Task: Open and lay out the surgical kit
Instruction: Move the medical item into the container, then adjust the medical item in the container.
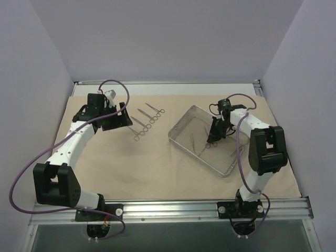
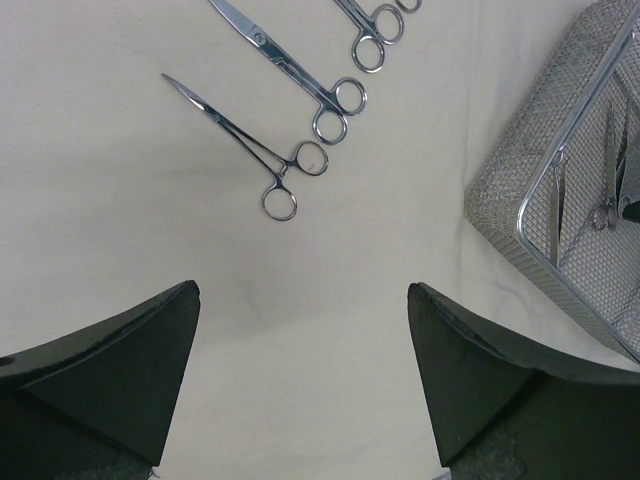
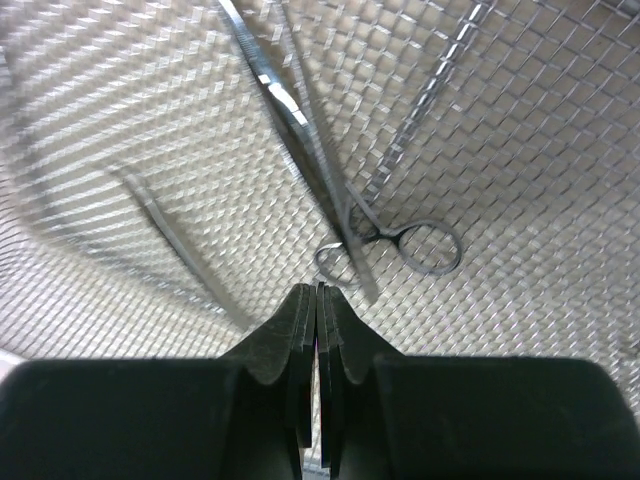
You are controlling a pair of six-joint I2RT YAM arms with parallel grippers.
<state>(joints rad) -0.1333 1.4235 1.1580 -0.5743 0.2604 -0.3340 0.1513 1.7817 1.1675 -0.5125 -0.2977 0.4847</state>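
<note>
The beige cloth wrap (image 1: 105,168) lies spread flat over the table. Four ring-handled instruments lie in a row on it: forceps (image 2: 255,140), scissors (image 2: 290,65) and two more pairs (image 2: 370,30). My left gripper (image 1: 123,118) hovers open and empty just beside them (image 2: 302,287). The silver wire-mesh tray (image 1: 181,122) sits at the right, with its corner in the left wrist view (image 2: 540,180). My right gripper (image 1: 214,134) is down inside the tray. Its jaws (image 3: 318,288) are shut, seemingly empty, above the near ring of a pair of forceps (image 3: 432,247).
More thin steel instruments lie on the tray mesh (image 3: 520,150), among them a straight bar (image 3: 185,245). Grey walls close in the table on three sides. A metal rail (image 1: 168,207) runs along the near edge.
</note>
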